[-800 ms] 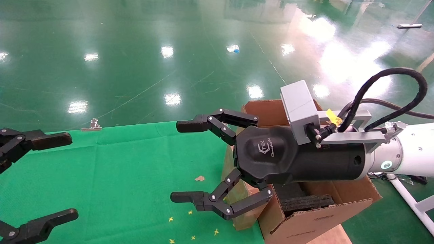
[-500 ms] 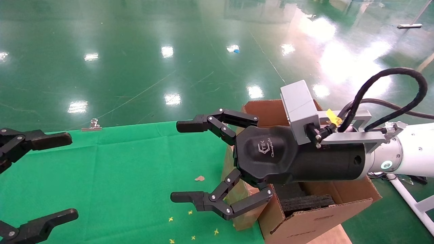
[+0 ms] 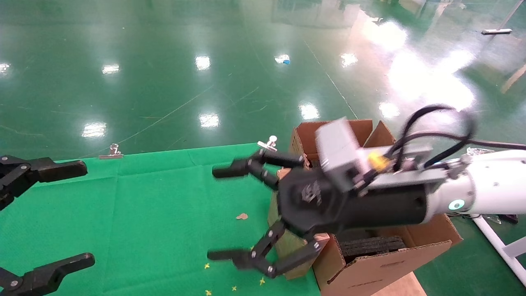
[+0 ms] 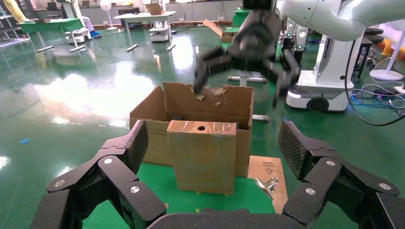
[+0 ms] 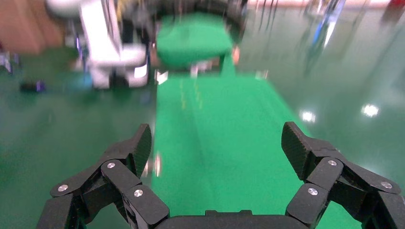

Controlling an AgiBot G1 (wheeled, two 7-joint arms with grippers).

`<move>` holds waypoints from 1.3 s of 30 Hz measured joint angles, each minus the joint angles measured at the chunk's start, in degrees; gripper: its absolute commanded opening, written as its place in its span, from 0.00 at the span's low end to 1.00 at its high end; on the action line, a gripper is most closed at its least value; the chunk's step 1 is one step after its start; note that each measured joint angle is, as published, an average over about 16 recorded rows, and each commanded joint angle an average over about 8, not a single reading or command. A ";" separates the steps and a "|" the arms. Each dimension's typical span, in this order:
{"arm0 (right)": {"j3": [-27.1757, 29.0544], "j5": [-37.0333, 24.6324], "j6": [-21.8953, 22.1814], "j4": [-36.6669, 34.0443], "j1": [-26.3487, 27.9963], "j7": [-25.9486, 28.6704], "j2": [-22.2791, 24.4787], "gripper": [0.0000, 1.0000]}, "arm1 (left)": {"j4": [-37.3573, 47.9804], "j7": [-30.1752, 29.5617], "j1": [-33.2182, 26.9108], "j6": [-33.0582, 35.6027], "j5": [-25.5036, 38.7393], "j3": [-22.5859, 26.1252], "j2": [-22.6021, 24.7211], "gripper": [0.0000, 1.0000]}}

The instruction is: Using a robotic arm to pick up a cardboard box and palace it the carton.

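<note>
The small cardboard box (image 4: pixel 203 157) stands upright on the green cloth, against the carton's (image 4: pixel 191 102) outer wall, its holed face up. In the head view the box (image 3: pixel 292 246) is mostly hidden behind my right gripper. The carton (image 3: pixel 382 265), with black foam (image 3: pixel 370 246) inside, stands off the table's right edge. My right gripper (image 3: pixel 218 213) on the white arm is open and empty, hovering above the box and the cloth, fingers pointing left; it also shows in the right wrist view (image 5: pixel 217 143). My left gripper (image 3: pixel 87 213) is open and empty at the table's left, facing the box (image 4: pixel 213 138).
Green cloth (image 3: pixel 144 205) covers the table. Binder clips (image 3: pixel 110 151) (image 3: pixel 268 144) hold its far edge; another clip (image 4: pixel 267 183) lies near a brown board (image 4: pixel 270 167) beside the carton. A white stand (image 3: pixel 493 242) is at the right. Small scraps dot the cloth.
My right arm has swung, blurred by motion: the gripper has tilted and dropped lower over the box, still open. The left gripper has not moved.
</note>
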 measured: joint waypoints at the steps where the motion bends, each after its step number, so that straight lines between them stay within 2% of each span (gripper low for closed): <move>1: -0.90 -1.64 -0.21 0.23 0.85 0.55 -0.27 1.00 | 0.00 0.00 0.00 0.00 0.00 0.00 0.00 1.00; 12: -15.99 -23.51 -3.17 2.10 15.79 8.29 -4.93 1.00 | 0.02 0.03 -0.02 -0.01 -0.03 0.06 -0.02 1.00; 18: -25.86 -30.93 -4.13 2.34 26.89 11.29 -6.29 1.00 | 0.02 0.04 -0.03 -0.02 -0.05 0.08 -0.03 1.00; 29: -45.21 -35.51 -4.47 2.50 46.97 12.92 -5.68 1.00 | 0.02 0.07 -0.04 -0.04 -0.08 0.13 -0.05 1.00; 34: -53.76 -35.45 -4.16 2.54 52.50 13.31 -6.14 1.00 | 0.02 0.08 -0.04 -0.05 -0.10 0.15 -0.06 1.00; 39: -60.68 -33.72 -3.70 2.56 55.44 13.92 -7.17 1.00 | 0.02 0.09 -0.05 -0.06 -0.11 0.17 -0.06 1.00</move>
